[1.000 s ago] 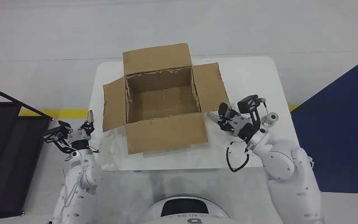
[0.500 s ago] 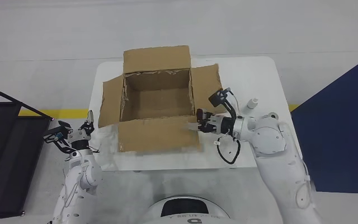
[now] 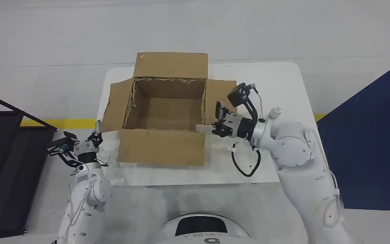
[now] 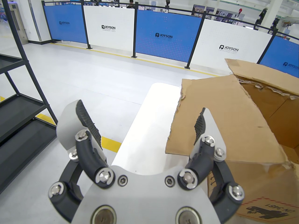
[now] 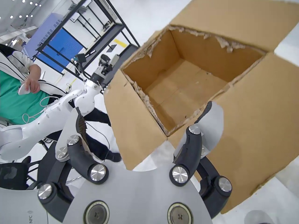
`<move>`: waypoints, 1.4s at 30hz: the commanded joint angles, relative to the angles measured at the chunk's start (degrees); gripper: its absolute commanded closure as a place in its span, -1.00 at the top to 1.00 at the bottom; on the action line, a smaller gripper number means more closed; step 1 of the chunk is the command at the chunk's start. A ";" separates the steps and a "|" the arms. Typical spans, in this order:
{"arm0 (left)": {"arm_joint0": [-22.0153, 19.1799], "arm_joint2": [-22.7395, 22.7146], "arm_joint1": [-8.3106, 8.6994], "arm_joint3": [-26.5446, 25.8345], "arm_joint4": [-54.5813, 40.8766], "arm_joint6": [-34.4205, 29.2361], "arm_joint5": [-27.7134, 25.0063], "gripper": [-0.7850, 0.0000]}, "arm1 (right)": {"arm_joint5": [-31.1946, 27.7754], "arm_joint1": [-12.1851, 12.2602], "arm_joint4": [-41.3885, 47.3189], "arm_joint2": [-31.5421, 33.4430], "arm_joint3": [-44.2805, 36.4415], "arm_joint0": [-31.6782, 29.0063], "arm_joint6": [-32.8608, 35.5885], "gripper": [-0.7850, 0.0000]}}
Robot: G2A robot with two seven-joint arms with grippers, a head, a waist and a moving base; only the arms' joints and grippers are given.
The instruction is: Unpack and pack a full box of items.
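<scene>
A brown cardboard box (image 3: pixel 164 125) sits toward the middle of the white table (image 3: pixel 268 79), its top open and all four flaps turned outward: the far flap leans back, the left and right flaps angle out to the sides, and the near flap folds toward the robot. Ragged, torn paper edges run along the rim of the opening, and the inner floor of the box (image 5: pixel 186 75) shows as plain cardboard. The right gripper (image 3: pixel 210 120) is at the near right corner of the opening, above the right flap. Its fingers (image 5: pixel 80 122) are spread apart and grip nothing. In the right wrist view the corner where the near flap and the right flap meet lies between them, with one finger in front of the right flap, but whether it touches the cardboard cannot be told. The left gripper (image 3: pixel 83 135) hangs off the table's near left corner, well apart from the right one and just beside the left flap of the box (image 4: pixel 222 117). Its fingers (image 4: pixel 79 108) are also spread wide with nothing between them, and the table edge (image 4: pixel 149 99) shows in the gap. A black metal shelf rack (image 3: pixel 12 171) stands on the floor to the left of the table, and a row of blue and white barrier panels (image 4: pixel 163 36) runs across the room behind.
</scene>
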 commanded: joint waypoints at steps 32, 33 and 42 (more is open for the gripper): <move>-0.63 -8.66 1.15 -3.51 -0.21 -4.66 -6.53 1.00 | -1.41 -0.28 0.18 -1.33 0.27 1.16 -5.30 1.00; -0.42 -8.56 1.18 -4.76 0.54 -5.06 -6.73 1.00 | -1.41 -0.28 0.18 -1.33 0.27 1.16 -5.30 1.00; 0.19 -10.11 1.11 -10.88 1.34 -8.10 -4.07 1.00 | -1.41 -0.28 0.18 -1.33 0.27 1.16 -5.30 1.00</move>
